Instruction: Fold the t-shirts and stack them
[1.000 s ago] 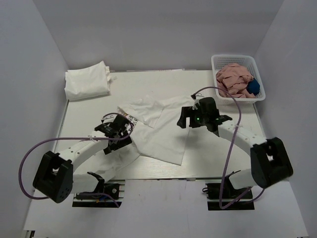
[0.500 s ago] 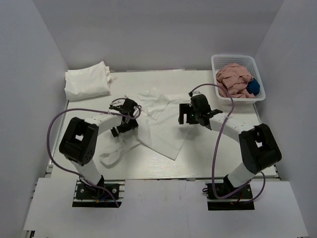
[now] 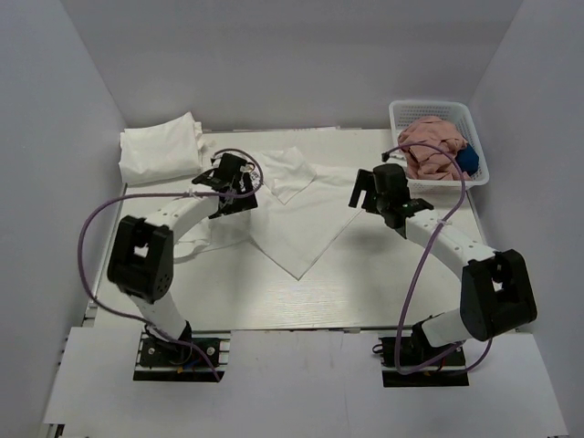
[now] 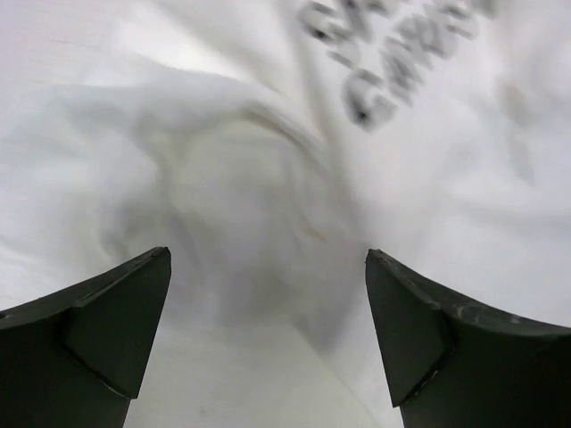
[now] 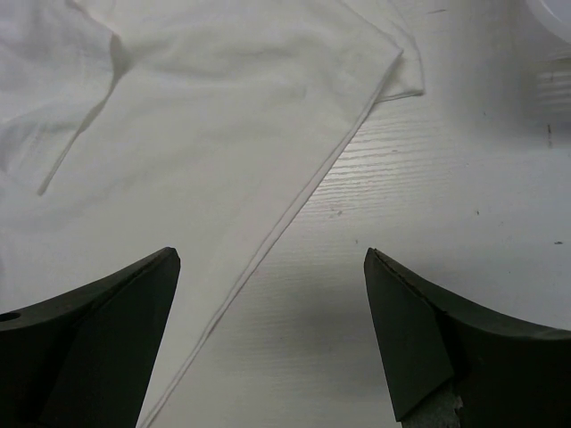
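Lower the left gripper point(image 4: 266, 267) and the right gripper point(image 5: 272, 267), both with jaws apart and empty, onto the loose t-shirt point(image 3: 301, 219) rumpled at the centre of the counter point(image 3: 383, 283), pinch its edges, pull flat, then fold toward the folded bundle point(image 3: 160, 153) at 10 o'clock.

I see a white t-shirt point(image 3: 306, 219) spread out in the middle, my left gripper point(image 3: 233, 187) over its left side, my right gripper point(image 3: 370, 190) beside its right edge. A folded bundle point(image 3: 160, 153) sits far left; a basket point(image 3: 429, 104) of pink cloth point(image 3: 433, 146) far right.
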